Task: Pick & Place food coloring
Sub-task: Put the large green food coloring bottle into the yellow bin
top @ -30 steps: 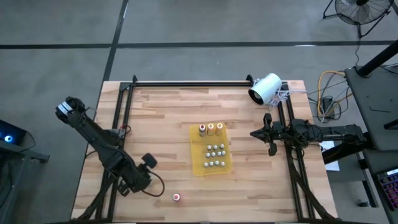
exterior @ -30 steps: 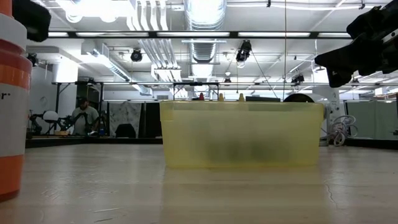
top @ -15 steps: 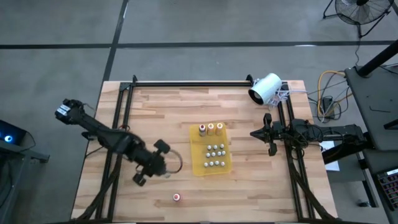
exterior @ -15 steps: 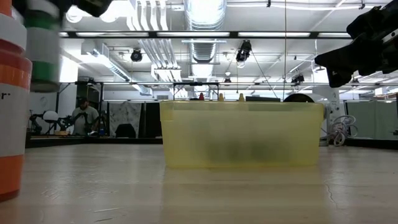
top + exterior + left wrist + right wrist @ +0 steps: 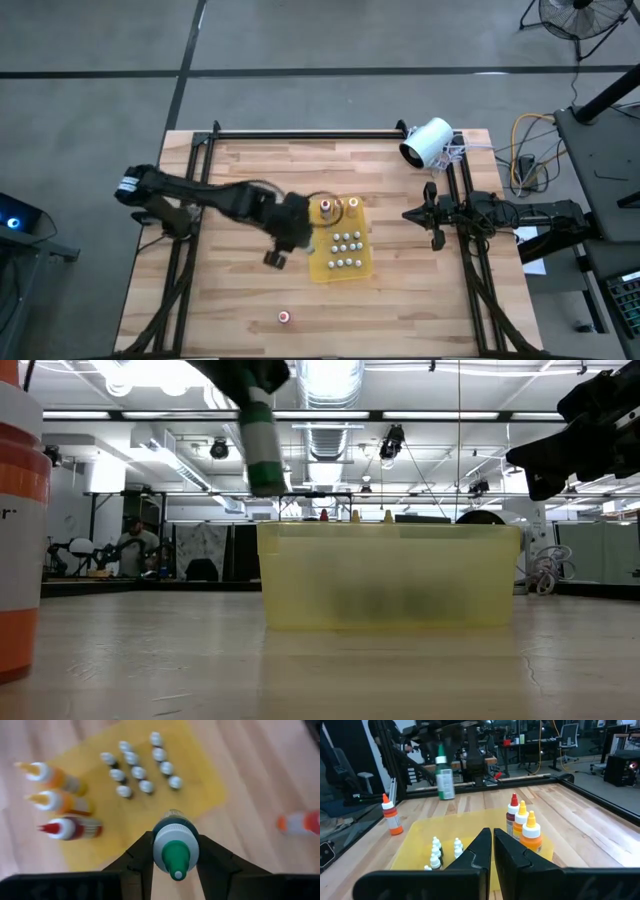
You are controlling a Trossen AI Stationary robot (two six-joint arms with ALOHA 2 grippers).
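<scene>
Green-capped bottle [image 5: 175, 851], base likely hidden

Translucent yellow tray [image 5: 322, 268], wooden table [image 5: 250, 170]

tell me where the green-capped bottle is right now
The green-capped bottle is held in the left hand, raised above the table beside the yellow tray's left edge.

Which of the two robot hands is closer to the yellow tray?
Left. The left gripper, holding a green-capped bottle, hovers at the yellow tray's edge; the right gripper waits farther off.
</scene>
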